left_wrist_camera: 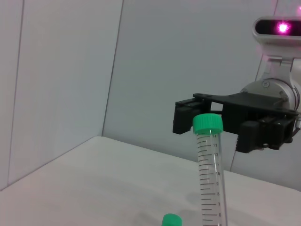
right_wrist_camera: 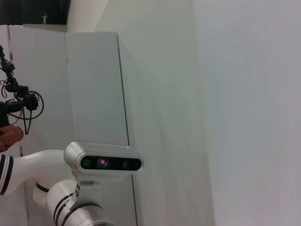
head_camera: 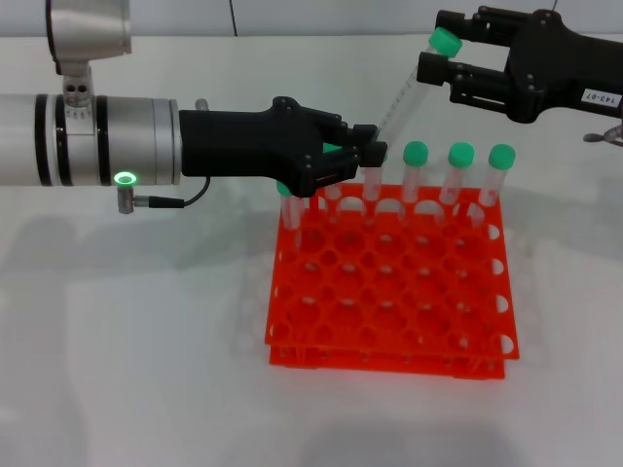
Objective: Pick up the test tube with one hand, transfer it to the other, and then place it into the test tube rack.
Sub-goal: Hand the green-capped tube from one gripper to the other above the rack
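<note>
Fingertips of the left gripper [head_camera: 362,148] clamp the lower end of the test tube [head_camera: 407,92], which tilts up above the back edge of the orange test tube rack [head_camera: 389,282]. The right gripper [head_camera: 440,59], fingers spread, brackets the tube's green cap; contact cannot be told. Other capped tubes [head_camera: 458,175] stand in the rack's back row.
</note>
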Motion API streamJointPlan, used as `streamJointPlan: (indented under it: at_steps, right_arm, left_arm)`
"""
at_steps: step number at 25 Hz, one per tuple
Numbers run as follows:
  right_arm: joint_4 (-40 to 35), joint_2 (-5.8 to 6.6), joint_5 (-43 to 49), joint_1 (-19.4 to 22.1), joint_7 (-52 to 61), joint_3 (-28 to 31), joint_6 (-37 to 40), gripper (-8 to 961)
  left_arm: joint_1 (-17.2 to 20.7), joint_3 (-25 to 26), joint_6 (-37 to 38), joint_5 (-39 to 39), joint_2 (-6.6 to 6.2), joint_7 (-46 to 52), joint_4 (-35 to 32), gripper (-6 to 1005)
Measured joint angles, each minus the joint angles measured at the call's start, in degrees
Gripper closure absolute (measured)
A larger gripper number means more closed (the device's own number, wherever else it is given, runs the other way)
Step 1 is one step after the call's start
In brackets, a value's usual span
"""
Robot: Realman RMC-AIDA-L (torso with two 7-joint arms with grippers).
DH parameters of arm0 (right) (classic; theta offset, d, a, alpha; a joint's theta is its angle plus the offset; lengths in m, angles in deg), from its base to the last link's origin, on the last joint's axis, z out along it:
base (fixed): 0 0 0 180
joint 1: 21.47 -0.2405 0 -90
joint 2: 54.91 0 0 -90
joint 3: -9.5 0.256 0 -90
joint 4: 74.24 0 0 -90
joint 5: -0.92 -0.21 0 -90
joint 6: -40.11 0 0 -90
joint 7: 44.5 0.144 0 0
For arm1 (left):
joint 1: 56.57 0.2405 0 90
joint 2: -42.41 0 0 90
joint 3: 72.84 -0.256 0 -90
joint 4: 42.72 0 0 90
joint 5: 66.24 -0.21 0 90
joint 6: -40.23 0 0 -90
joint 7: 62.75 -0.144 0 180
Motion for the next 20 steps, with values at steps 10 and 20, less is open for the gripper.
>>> streamJointPlan:
  at_steps: [10,20]
  right_arm:
    - [0.7,0.09,-0.1,-0.2,0.0,0.1,-0.7,471]
    - [0.8,0.09,-0.7,-0.3,0.0,-0.1,-0.9,573]
  left_arm:
    - [-0.1,0.0,0.0,0.2,0.00,0.0,-0.1,817]
    - [-0.3,0.0,0.0,0.2,0.00,0.0,0.0,817]
